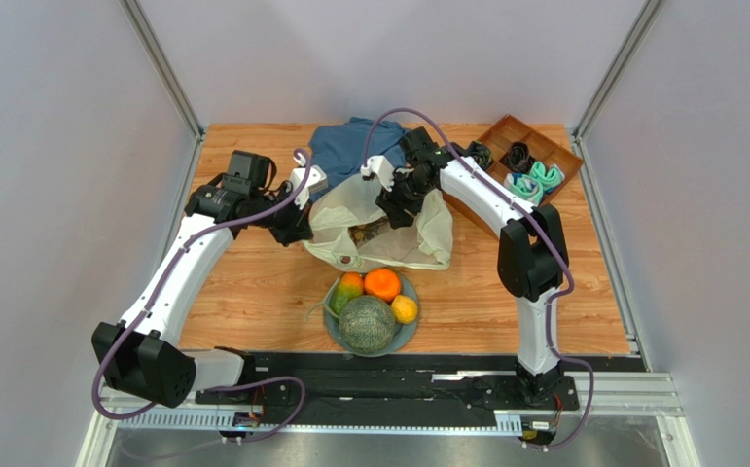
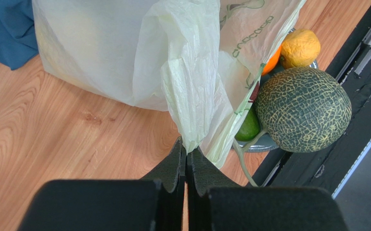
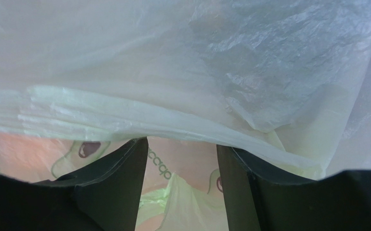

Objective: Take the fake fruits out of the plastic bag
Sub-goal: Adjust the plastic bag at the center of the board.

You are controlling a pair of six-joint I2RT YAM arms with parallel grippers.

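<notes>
Pale yellow-green plastic bag (image 1: 425, 235) slumps crumpled mid-desk (image 1: 252, 282), just behind melon (image 1: 367, 324) and orange (image 1: 381, 283). Left claw (image 2: 187, 159) pinches a bag fold tight; right claw (image 3: 181, 146) spread, film across its tips.

Wooden tabletop (image 1: 252, 282), nothing fancy. There's a plastic bag (image 1: 417, 238) around the middle, a blue cloth (image 1: 344, 146) bunched at the far edge right behind it, a wooden tray (image 1: 542, 137) in the far right corner, and a plate (image 1: 408, 334) by the near edge.
</notes>
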